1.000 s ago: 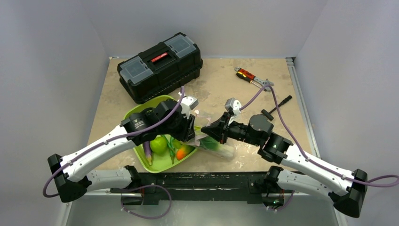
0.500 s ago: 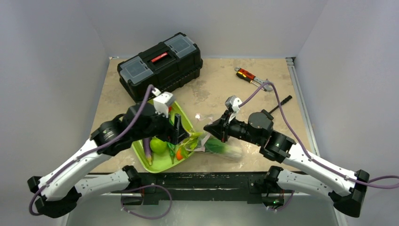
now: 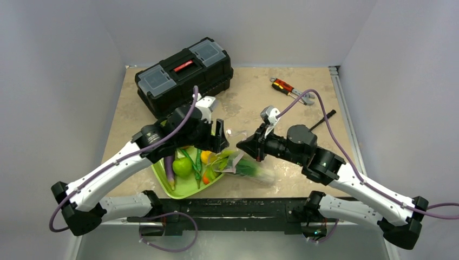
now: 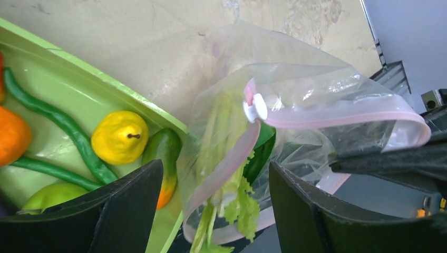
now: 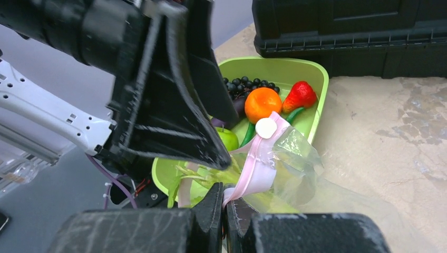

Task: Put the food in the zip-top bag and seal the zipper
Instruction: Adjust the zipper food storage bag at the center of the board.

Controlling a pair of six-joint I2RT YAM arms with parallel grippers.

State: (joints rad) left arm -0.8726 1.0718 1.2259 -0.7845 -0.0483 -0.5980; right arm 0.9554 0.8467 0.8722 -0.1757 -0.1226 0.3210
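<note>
Left gripper (image 4: pixel 213 171): its jaws stand wide apart and we see nothing clamped. It hangs where the tray meets the bag, with the bag mouth and some leaf tips in the gap between its fingers.
Contact check: from the wrist view we cannot tell whether either finger brushes the plastic.
Right gripper (image 5: pixel 224 206): its jaws are pressed together on the zipper (image 5: pixel 257 166), holding that edge of the mouth up off the table (image 3: pixel 254 97).
Zip-top bag (image 3: pixel 254 169): lies on the table just right of the tray (image 5: pixel 316 71), with its mouth turned toward the tray and gaping.
Zipper detail: we note the pink strip forms an open loop round the mouth, and the white slider (image 4: pixel 255 108) sits on it.
Bok choy (image 4: pixel 226 142): inside the bag, with leafy ends sticking out past the mouth.
Food in tray: we count an orange (image 5: pixel 262 104), strawberry (image 5: pixel 299 96), grapes (image 5: pixel 245 84), green apple (image 5: pixel 227 139), green beans (image 4: pixel 68 129) and a yellow fruit (image 4: pixel 118 143).
Toolbox (image 3: pixel 184 76): black, lid down, on the table behind the tray.
Pliers (image 3: pixel 287 88): at the far right of the table, well apart from the bag.
</note>
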